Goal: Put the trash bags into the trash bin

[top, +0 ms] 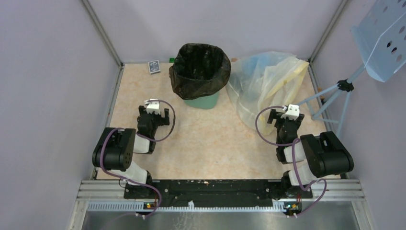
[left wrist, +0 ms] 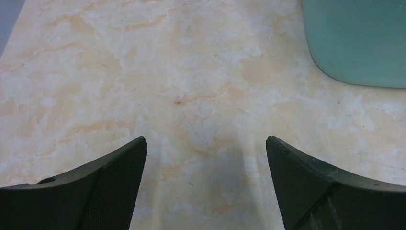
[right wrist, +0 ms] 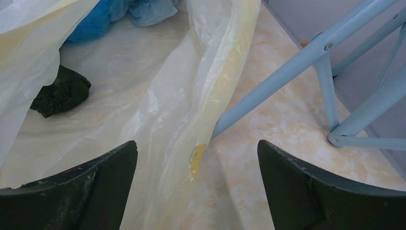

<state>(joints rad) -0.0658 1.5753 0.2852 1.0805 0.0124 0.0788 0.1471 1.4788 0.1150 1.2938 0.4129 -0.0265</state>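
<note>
Lining the mint-green trash bin (top: 204, 101), a glossy, crinkly black bag (top: 191, 80)

I see the trash bag (top: 198, 72) as glossy, crinkly black plastic. The trash bin (top: 203, 101) looks smooth plastic, the tabletop (top: 210, 143) matt.
</note>
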